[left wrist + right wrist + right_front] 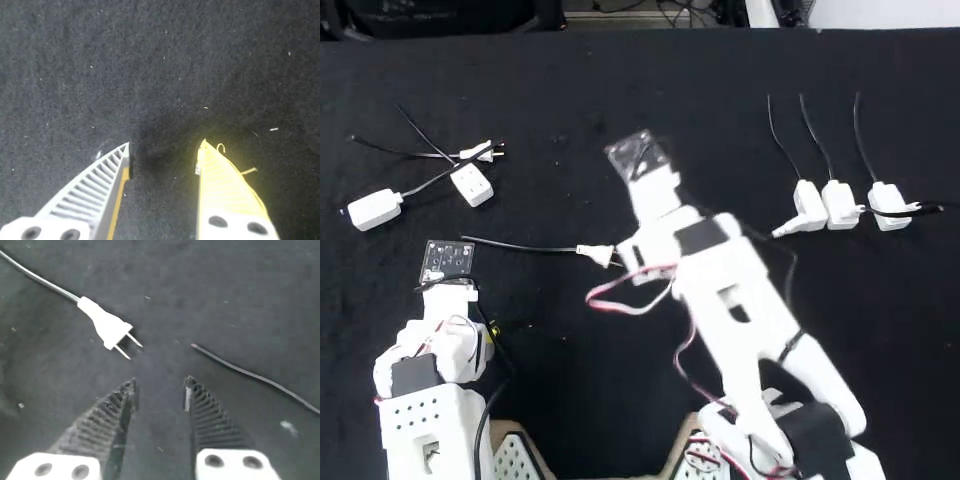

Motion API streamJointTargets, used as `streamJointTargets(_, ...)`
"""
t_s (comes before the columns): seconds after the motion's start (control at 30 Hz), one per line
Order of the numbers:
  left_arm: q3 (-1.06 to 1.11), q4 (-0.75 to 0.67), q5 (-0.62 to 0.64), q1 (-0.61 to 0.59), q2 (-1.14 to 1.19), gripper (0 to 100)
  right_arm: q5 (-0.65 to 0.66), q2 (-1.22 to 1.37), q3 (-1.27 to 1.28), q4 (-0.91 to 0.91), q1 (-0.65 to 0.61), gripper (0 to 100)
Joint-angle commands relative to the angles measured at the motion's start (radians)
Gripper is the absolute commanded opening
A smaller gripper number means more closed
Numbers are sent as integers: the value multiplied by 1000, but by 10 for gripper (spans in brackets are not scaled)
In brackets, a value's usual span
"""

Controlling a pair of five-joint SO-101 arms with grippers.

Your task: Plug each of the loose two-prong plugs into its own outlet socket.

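Observation:
A loose white two-prong plug lies mid-table, its black cord running left. In the right wrist view the same plug lies flat with its prongs bare, just beyond my right gripper, which is open and holds nothing. The right arm's wrist hangs right beside the plug. Another white plug lies at the far left beside two white sockets. My left gripper is open over bare black cloth near the front left.
Three more white sockets with black cords sit in a row at the right. A thin black cord end lies near the right gripper. The black cloth covers the table, with free room at the centre back.

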Motion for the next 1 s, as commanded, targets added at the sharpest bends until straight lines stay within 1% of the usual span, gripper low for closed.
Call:
streamJointTargets(0.0,1,-3,-3,-12,-9,223,-69,-51,116,-164,-74,134)
streamJointTargets(0.17,-2,-3,-5,-10,-9,223,-75,-53,311,-470,-94,134)
streamJointTargets(0.23,-16,0,-5,-12,-9,223,-75,-53,355,-522,-95,134)
streamJointTargets(0.33,-96,6,-8,-18,-2,225,-77,-53,354,-516,-95,134)
streamJointTargets(0.4,-173,6,-8,-45,0,227,-77,-53,357,-520,-95,134)
streamJointTargets(0.63,-516,6,-9,-191,38,227,-77,-53,360,-523,-95,134)
streamJointTargets(0.8,-688,-6,-81,-237,258,228,-77,-53,360,-523,-95,134)
streamJointTargets(0.97,-855,-31,-84,-248,557,227,-77,-53,361,-523,-95,134)
